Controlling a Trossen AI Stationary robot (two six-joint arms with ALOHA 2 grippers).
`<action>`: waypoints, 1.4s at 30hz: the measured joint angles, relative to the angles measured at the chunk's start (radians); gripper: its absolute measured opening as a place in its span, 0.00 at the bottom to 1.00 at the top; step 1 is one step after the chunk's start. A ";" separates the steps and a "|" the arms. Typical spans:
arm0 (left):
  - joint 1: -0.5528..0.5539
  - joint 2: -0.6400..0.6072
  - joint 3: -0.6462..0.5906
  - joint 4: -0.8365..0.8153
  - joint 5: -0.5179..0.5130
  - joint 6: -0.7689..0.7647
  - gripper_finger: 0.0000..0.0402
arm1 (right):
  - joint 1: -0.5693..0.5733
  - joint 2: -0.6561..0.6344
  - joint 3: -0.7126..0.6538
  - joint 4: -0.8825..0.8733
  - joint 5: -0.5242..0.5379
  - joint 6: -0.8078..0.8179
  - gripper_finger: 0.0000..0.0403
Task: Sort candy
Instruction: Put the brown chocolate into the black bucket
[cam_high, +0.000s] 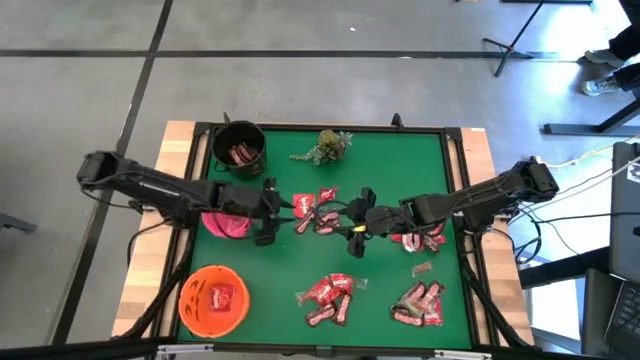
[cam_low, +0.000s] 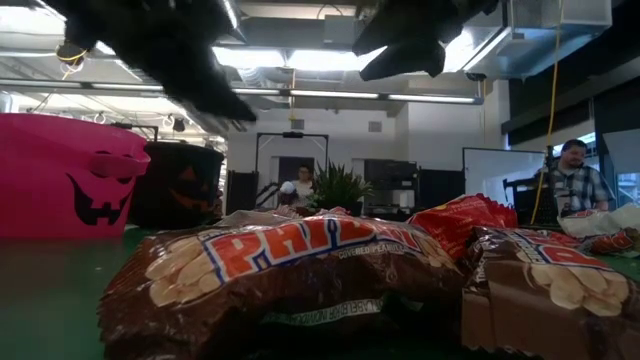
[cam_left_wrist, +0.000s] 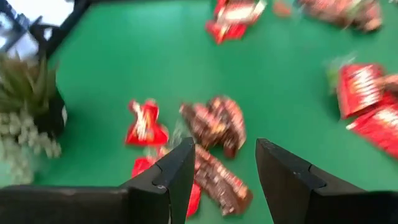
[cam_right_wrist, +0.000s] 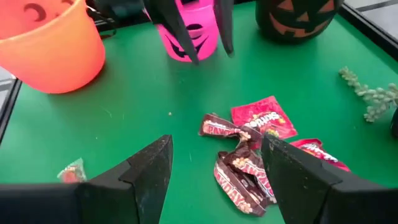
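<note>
Fingers, left: left gripper (cam_high: 283, 213) has both dark fingers (cam_left_wrist: 177, 177) spread apart, nothing between them, hovering right over the centre cluster of candy.
Fingers, right: right gripper (cam_high: 352, 222) is spread wide too, fingers (cam_right_wrist: 149, 171) empty, aimed at the same cluster from the other side.
Left side of table: orange plastic pumpkin bucket (cam_high: 213, 299) near the front with a red packet inside, pink plastic pumpkin bucket (cam_high: 228, 224) just beside the left gripper, black plastic pumpkin bucket (cam_high: 239, 147) at the back holding a few brown bars.
Middle: brown-maroon little wrapped bars (cam_right_wrist: 239, 168) and shiny red packets (cam_right_wrist: 264, 118) lie loose on the green table mat (cam_high: 400, 170), between the two grippers. Another pile (cam_high: 330, 296) sits toward the front.
Right side: more piles (cam_high: 419, 305) near the front right, plus some under the right arm.
Step in hand: looks like lining up a pick from the centre cluster, nothing grabbed yet.
Next move: I'd guess one gripper drops straight down on a single bar and closes, the tricky bit being the wrappers overlap.
Arm pose: both arms reach inward, well above the table, nearly tip to tip.
</note>
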 joint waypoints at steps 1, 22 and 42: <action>0.005 0.025 0.000 -0.001 -0.007 -0.011 0.40 | 0.000 0.000 0.000 0.000 0.000 0.000 0.60; 0.022 0.241 0.000 0.118 -0.002 -0.122 0.57 | -0.001 0.000 0.000 -0.051 0.052 -0.027 0.60; 0.054 0.454 0.177 -0.125 -0.002 -0.168 0.57 | -0.001 0.001 0.000 -0.065 0.053 -0.026 0.60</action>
